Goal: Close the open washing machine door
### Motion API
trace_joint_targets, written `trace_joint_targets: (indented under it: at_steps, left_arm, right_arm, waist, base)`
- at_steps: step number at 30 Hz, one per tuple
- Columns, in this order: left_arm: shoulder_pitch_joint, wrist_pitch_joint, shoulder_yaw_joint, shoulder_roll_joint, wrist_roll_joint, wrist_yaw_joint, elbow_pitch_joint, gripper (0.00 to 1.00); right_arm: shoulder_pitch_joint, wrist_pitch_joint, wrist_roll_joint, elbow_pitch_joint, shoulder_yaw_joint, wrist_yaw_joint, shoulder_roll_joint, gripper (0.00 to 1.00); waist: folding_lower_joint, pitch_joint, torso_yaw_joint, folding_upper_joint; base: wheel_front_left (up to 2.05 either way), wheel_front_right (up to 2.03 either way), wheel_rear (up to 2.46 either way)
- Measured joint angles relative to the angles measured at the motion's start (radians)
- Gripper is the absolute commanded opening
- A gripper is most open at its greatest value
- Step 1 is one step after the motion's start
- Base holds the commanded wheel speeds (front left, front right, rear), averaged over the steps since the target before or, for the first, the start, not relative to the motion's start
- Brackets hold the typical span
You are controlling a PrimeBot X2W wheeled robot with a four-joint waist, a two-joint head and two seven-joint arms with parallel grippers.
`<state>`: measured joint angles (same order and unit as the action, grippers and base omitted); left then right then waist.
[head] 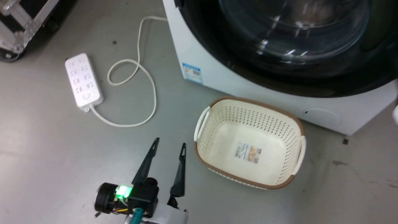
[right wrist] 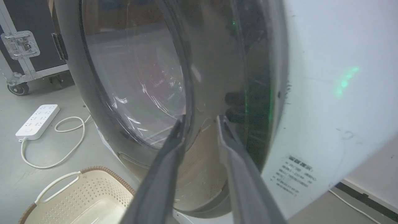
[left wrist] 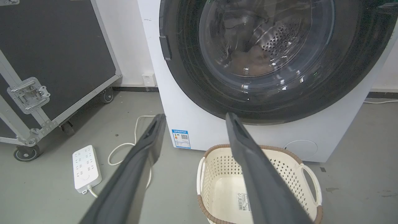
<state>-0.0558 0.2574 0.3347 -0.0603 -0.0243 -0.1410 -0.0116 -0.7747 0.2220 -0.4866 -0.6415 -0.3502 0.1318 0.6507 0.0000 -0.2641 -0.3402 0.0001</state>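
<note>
The robot faces the washing machine [head: 211, 77], a white front-loading box. The washing machine door [head: 289, 40] is large and round, with a glossy black rim and a bulging clear glass centre. It stands upright and looks flush with the front of the machine, or very nearly so. Whether it has latched cannot be told.

In the right wrist view, the right gripper [right wrist: 201, 118] has its two dark fingers a little apart, with nothing between them. The door [right wrist: 133, 87] lies directly ahead of its fingertips. They are at or just short of the inner rim, and contact cannot be confirmed. The machine's white front panel [right wrist: 326, 93] is just to the right of that gripper.

The left gripper [head: 170, 142] is low and well back from the machine, with its fingers spread wide and empty. From it, the door [left wrist: 267, 56] lies ahead and above. A cream perforated basket [head: 217, 124] sits on the floor ahead and to its right, and a white power strip [head: 83, 81] is ahead to its left.

The right arm is by far the nearer. Being round, the door has no long axis, so any final push would likely go straight into its face.
</note>
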Motion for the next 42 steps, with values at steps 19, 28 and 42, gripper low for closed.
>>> trace_joint_targets:
  at_steps: [19,28,42]
  left_arm:
    - [0.087,0.0,-0.119,-0.026,-0.058,0.065,0.069,1.0]
    - [0.121,0.0,-0.145,-0.024,-0.043,0.082,0.066,1.0]
    - [0.139,-0.011,-0.164,-0.019,-0.038,0.082,0.078,0.0]
  right_arm:
    - [0.682,0.035,0.308,0.514,0.356,0.0,-0.397,1.0]
    - [0.854,0.035,0.511,0.598,0.442,0.0,-0.543,1.0]
    - [0.871,0.026,0.539,0.606,0.451,0.0,-0.565,0.0]
  waist:
    - [-0.0003,0.227,0.214,0.0]
    - [-0.0001,0.267,0.288,0.0]
    - [0.0,0.267,0.287,0.0]
  base:
    - [0.0,0.0,0.0]
    - [0.0,0.0,0.0]
    - [0.0,0.0,0.0]
